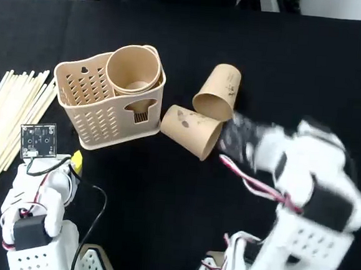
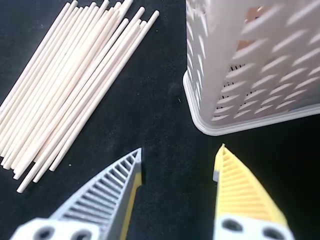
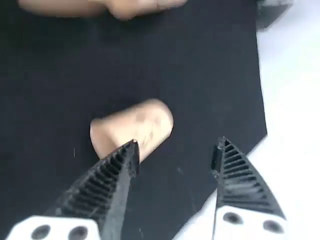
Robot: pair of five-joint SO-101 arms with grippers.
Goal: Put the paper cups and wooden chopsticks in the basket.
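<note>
In the high view, the right end effector sits near the fallen cup, which lies at its 9 o'clock on the desk, just beside the basket. That cup's long axis runs from 10 to 4 o'clock, with the wider end toward my right arm. A second cup lies at 11 o'clock of the same end effector, its mouth turned to 7 o'clock. The nested cups stand inside the basket. The chopsticks lie in a loose bundle between 10 and 11 o'clock of the left end effector, their long axis running from 1 to 7 o'clock. The basket is at that end effector's 1 o'clock. I judge the right arm nearer the cups and the left nearer the chopsticks.

In the left wrist view, the left end effector is spread wide and holds nothing. The chopsticks lie ahead on the grey finger's side, and the basket's corner is ahead on the yellow finger's side. I think the wrist needs turning so the fingers close across the sticks.

In the right wrist view, the right end effector is wide apart and empty. What I take for a third fallen cup lies on its side just past one fingertip, not between the two.
</note>
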